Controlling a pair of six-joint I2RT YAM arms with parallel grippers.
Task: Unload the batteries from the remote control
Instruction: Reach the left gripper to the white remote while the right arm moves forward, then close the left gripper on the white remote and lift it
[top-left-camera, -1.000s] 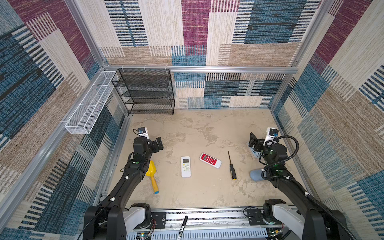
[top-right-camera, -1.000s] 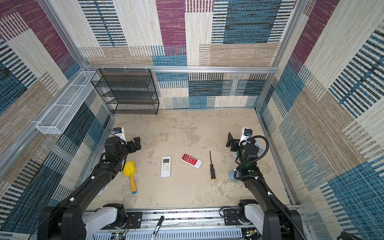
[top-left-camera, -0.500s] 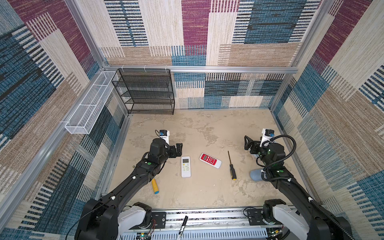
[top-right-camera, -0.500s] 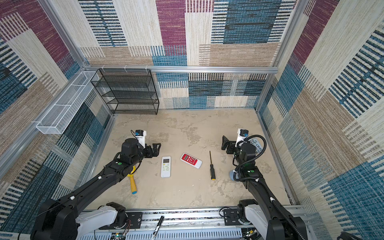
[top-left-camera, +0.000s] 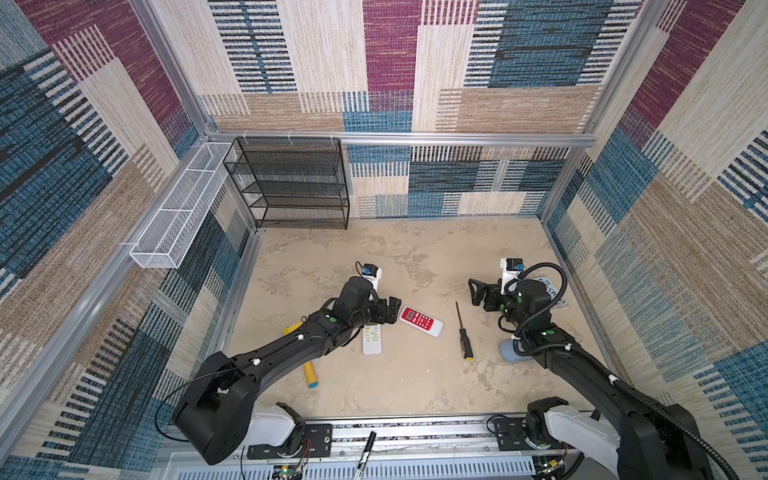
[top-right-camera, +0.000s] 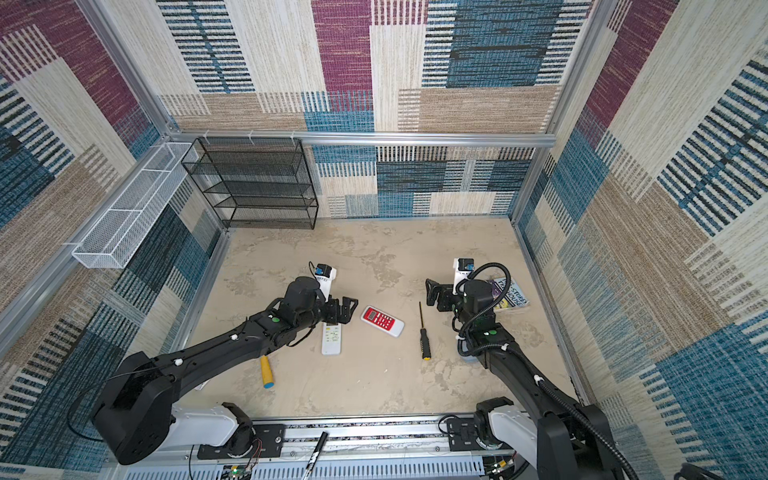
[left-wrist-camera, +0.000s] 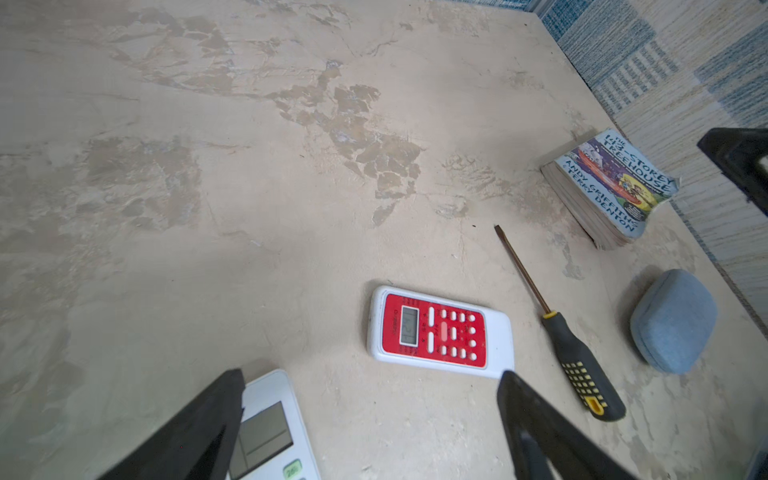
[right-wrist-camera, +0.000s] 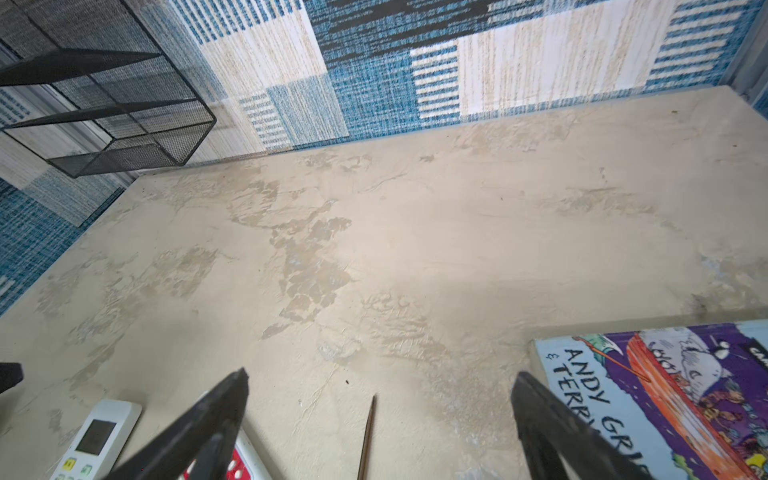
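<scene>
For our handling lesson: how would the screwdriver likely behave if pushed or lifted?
The screwdriver looks stiff: a straight metal shaft. Its rounded handle could let it roll if pushed sideways. The thick handle probably outweighs the thin shaft, so it may tip handle-down.

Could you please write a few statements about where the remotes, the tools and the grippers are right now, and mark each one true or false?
1. The left gripper is shut on the white remote. False: it is open over that remote's screen end, holding nothing.
2. The right gripper is open and empty. True.
3. The red remote lies keypad down. False: keypad and screen face up.
4. In both top views the screwdriver lies on the table right of the red remote. True.
5. The book lies flat at the table's right edge. True.
</scene>
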